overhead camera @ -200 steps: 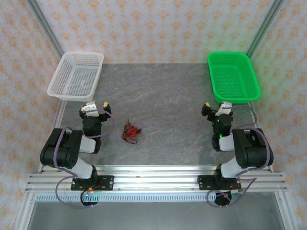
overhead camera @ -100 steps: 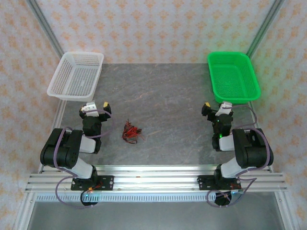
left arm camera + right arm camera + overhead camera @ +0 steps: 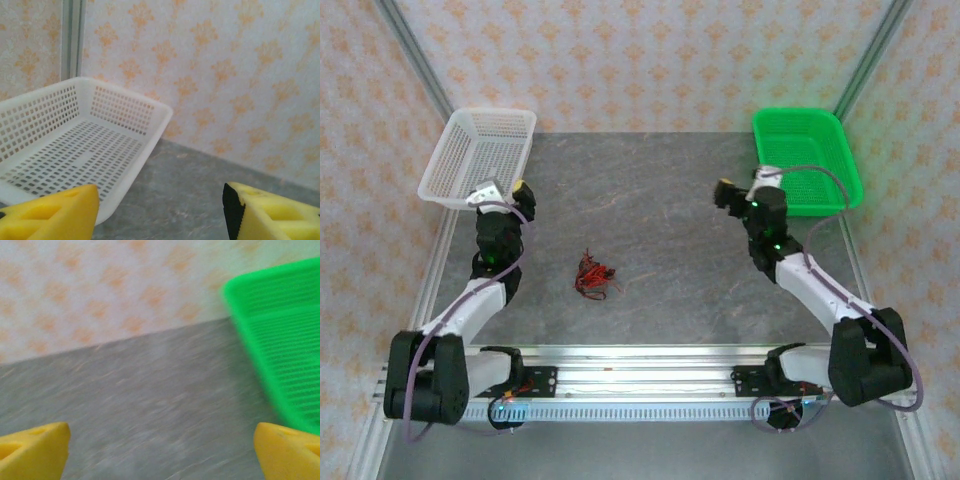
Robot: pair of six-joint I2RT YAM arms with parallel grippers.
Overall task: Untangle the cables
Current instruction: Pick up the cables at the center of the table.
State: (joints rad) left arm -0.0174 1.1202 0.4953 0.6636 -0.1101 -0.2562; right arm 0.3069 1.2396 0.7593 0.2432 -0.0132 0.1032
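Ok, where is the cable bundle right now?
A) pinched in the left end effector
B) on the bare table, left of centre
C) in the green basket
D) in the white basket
B: the cables lie loose on the table, left of its middle, with nothing touching them.

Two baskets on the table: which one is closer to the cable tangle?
The white basket, at the far-left corner. The cables lie left of the table's centre, so the green basket at the far right is clearly farther away.
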